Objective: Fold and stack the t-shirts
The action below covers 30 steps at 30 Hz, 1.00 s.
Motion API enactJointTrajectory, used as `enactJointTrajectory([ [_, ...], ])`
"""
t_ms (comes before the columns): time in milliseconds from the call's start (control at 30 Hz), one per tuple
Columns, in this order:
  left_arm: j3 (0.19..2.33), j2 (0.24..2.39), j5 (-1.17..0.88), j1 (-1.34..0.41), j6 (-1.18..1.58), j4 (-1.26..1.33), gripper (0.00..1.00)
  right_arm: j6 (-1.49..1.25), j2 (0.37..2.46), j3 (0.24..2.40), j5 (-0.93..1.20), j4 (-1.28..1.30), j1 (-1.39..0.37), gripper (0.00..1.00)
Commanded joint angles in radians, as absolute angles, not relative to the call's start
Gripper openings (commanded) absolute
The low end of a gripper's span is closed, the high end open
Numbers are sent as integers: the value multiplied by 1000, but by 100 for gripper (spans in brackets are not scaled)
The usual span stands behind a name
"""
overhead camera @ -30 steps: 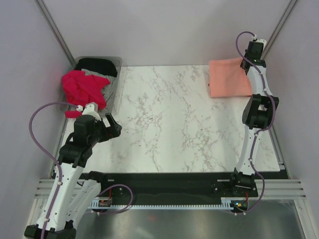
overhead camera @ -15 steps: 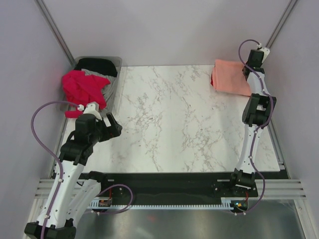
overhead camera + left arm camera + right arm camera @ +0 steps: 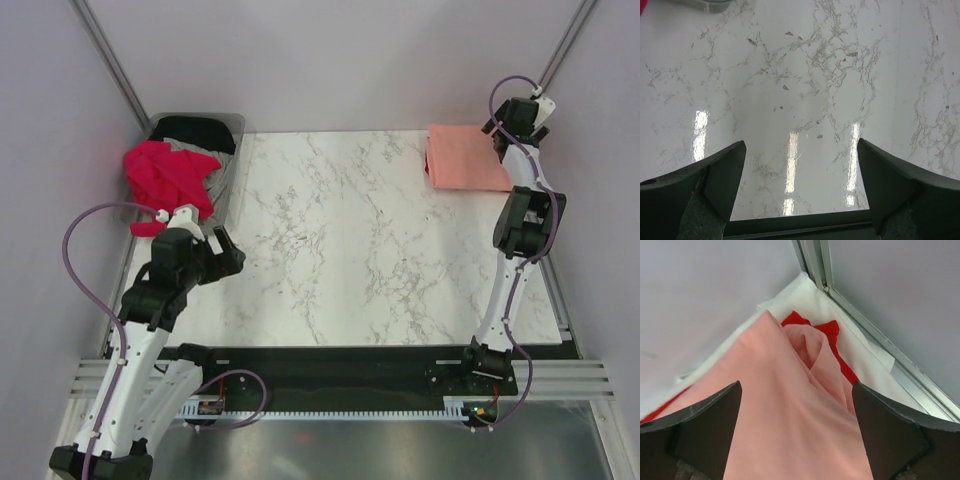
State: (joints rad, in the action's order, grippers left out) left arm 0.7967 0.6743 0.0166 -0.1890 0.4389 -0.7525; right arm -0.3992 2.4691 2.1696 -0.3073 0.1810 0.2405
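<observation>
Salmon pink t-shirt (image 3: 465, 160): folded, lying atop red t-shirt (image 3: 832, 332), table (image 3: 340, 240) far right corner.
Right pincer (image 3: 795, 390): hovering above, jaws apart, empty.
Left pincer (image 3: 800, 150): apart, empty, hanging over table.
Magenta t-shirt (image 3: 170, 178): draping over bin (image 3: 234, 172).
Stacking step appearing done; next calling for fetching magenta one.

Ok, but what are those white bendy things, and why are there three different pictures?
Those are two robot arms, a left arm and a right arm, each ending in a two-finger gripper. The big picture looks down from above. The other two come from little cameras on the wrists, so you see the dark fingers at the bottom. On the marble table lies a folded salmon pink shirt, with a red shirt under it. A grey bin in the far left corner holds magenta shirts and a black shirt. The left gripper and the right gripper are both open and hold nothing.
</observation>
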Motion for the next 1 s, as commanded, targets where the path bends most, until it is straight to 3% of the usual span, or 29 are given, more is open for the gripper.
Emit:
enactJointTrajectory([
  [0,795,667,5,-183,462,-713,99,-465,2194,2165,-290,150,245,98],
  [233,792,634,5,-183,468,-713,99,-598,1792,1920,-104,210,244,98],
  [400,793,624,5,-183,468,-713,99,-750,1426,1401,190,114,157,98],
  [467,793,624,5,-181,466,-713,99,-765,1332,1207,256,49,37,98],
  [733,828,621,-141,-183,420,-692,100,-801,941,941,151,143,-380,98],
  [967,1093,612,-330,-186,505,-664,100,-756,767,734,98,305,-453,98],
])
